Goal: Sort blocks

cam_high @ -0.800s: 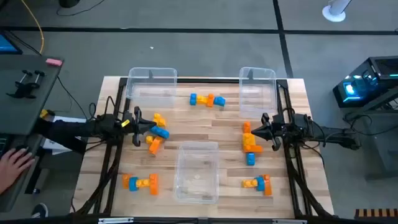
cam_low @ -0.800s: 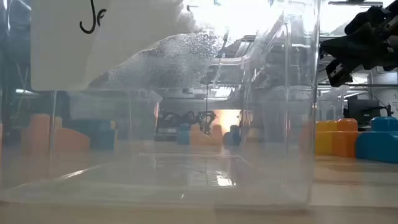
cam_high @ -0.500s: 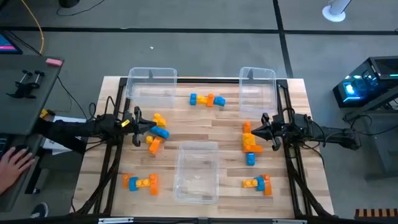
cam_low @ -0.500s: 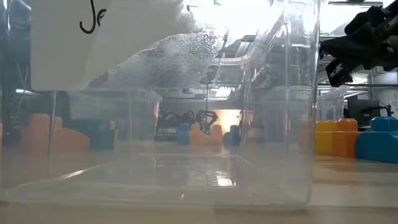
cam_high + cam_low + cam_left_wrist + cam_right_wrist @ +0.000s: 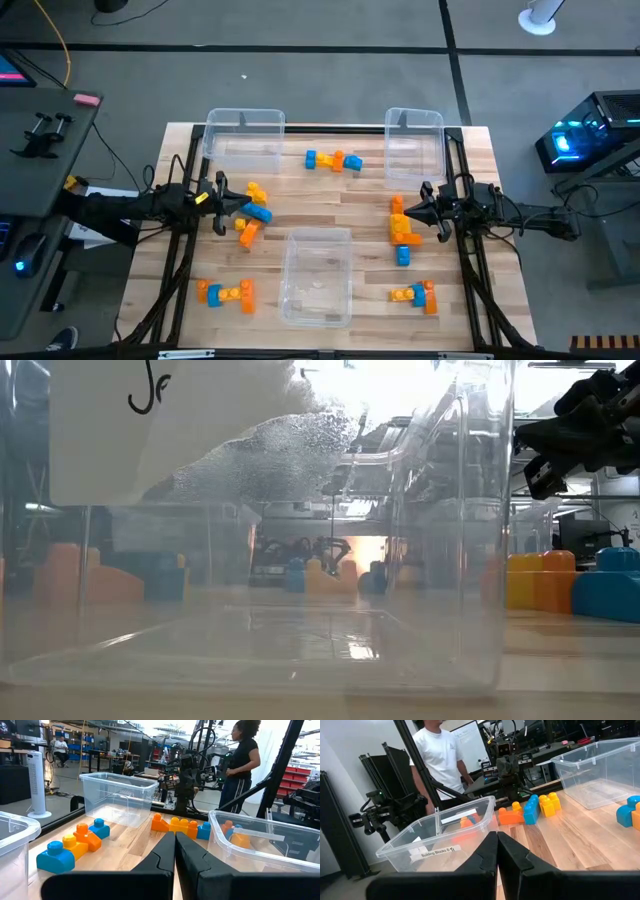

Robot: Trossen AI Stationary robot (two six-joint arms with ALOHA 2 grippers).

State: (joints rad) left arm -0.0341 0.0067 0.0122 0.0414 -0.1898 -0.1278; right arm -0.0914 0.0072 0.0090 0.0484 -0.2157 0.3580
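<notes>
Orange, yellow and blue blocks lie on the table in several clusters: one by the left gripper, one at the far middle, one by the right gripper, and two near the front. My left gripper is shut, over the table's left side, with its tip at the nearest cluster. My right gripper is shut too, with its tip at the right-hand cluster. Both wrist views show shut fingers with nothing between them. The blocks right under the tips are hidden in those views.
Three clear bins stand on the table: far left, far right and near middle. The near bin fills the low view. People stand in the room beyond the table.
Both arms have kept still. A person's hand that lay on the desk left of the table has gone from the high view.
</notes>
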